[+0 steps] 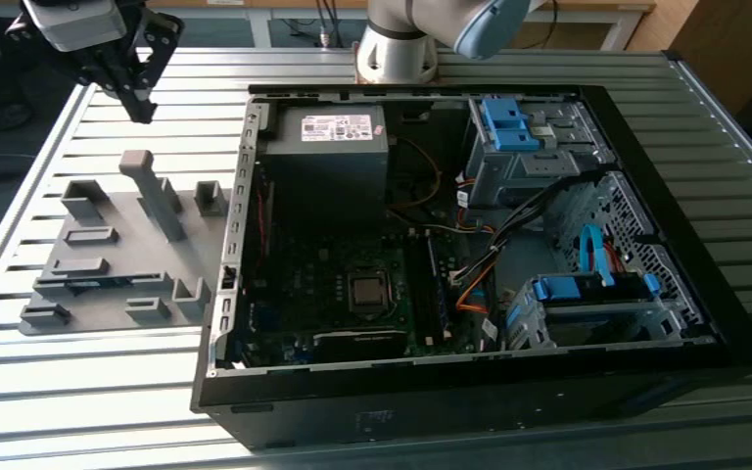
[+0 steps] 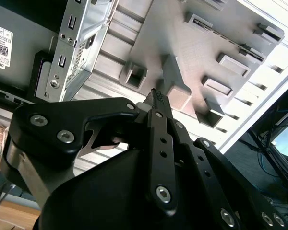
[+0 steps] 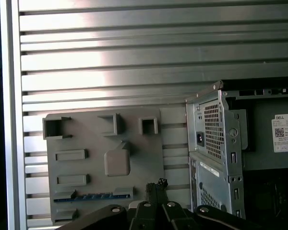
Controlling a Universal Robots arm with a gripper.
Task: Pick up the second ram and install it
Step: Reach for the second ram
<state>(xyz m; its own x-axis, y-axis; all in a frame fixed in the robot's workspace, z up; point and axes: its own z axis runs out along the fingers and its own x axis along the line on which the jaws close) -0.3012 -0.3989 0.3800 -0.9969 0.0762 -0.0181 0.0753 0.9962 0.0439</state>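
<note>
The second ram (image 3: 93,196) is a thin blue-green strip standing on edge in a long slot of the grey holder tray (image 3: 86,139). In the exterior view the ram (image 1: 89,283) sits near the tray's front, on that view's left. My gripper (image 1: 145,110) hangs high above the table behind the tray, fingers pointing down, well apart from the ram. Both wrist views show the black fingers (image 3: 157,183) pressed together with nothing between them, their tips (image 2: 156,94) over the tray's tall post.
An open black computer case (image 1: 481,392) lies on the slatted metal table (image 1: 89,411). Inside are the green motherboard (image 1: 350,284), a grey power supply (image 1: 330,127), blue drive brackets (image 1: 513,122) and loose cables. Upright grey posts (image 1: 154,196) rise from the tray.
</note>
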